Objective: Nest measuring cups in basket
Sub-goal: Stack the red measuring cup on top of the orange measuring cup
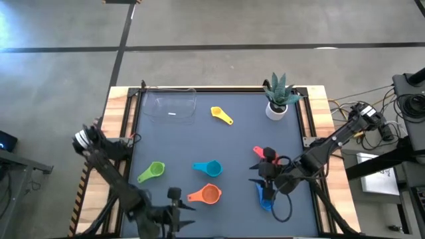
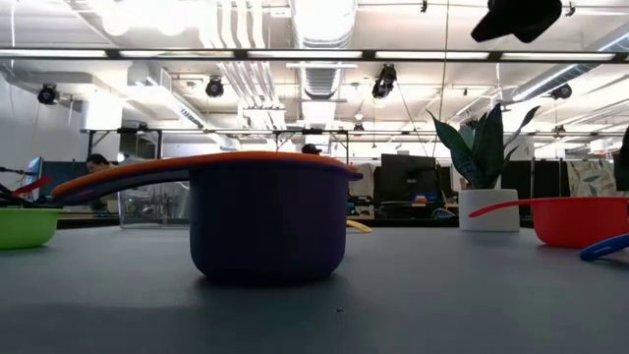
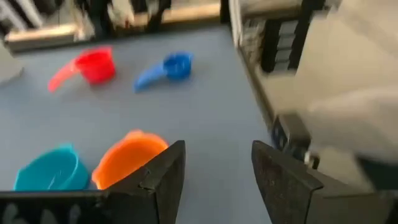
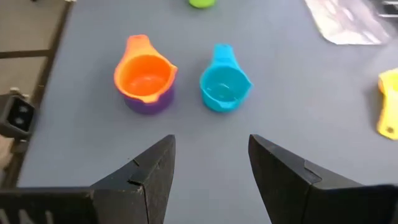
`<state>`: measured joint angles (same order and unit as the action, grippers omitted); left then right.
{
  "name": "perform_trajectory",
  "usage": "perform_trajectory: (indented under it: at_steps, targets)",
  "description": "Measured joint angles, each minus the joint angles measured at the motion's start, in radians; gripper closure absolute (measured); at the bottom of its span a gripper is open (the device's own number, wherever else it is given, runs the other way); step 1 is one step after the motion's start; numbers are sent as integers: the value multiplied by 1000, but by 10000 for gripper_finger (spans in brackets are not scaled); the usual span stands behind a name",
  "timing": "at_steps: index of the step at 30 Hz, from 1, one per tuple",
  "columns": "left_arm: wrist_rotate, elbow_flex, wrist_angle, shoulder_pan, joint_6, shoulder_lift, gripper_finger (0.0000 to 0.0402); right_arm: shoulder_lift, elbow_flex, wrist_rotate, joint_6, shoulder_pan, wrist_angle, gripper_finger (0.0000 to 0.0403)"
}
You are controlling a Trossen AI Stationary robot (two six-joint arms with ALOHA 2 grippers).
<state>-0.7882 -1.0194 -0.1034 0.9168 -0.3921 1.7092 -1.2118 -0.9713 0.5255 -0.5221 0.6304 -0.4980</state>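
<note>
Dark blue-grey table top [image 1: 219, 143] with wooden edging, seen from above.

Clear, nearly transparent rectangular plastic basket [image 1: 171, 105] at far left of table; nothing visible inside.

Yellow plastic measuring cup [image 1: 220, 115] just right of basket, handle toward near right.

White pot with spiky green plant [image 1: 279, 98] at far right corner.

Green plastic measuring cup [image 1: 152, 172] at near left.

Light blue plastic measuring cup [image 1: 208, 168] near centre, well apart from basket.

Orange plastic measuring cup [image 1: 206, 194] just nearer than light blue one, seated inside purple plastic measuring cup [image 4: 149, 103]; purple wall visible beneath orange rim in right wrist and low views.

Red plastic measuring cup [image 3: 92, 66] at right of centre, partly hidden under right arm from above.

Blue plastic measuring cup [image 1: 265, 198] at near right, beside red one.

Left gripper [image 1: 174, 207] at near edge, just left of orange cup; fingers parted, holding nothing.

Right gripper [image 1: 264, 174] above red and blue cups at near right; fingers parted wide, holding nothing.
</note>
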Motion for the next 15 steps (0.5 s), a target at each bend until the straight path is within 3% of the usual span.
perform_trajectory:
  at_steps: [8, 15]
  targets:
    - [55, 321, -540, -70, 129, -139, 242, 0, 12, -1, -87, 0, -128, 209]
    - [59, 407, -619, -131, 86, -141, 243, 0, 59, 2, -114, 0, -130, 209]
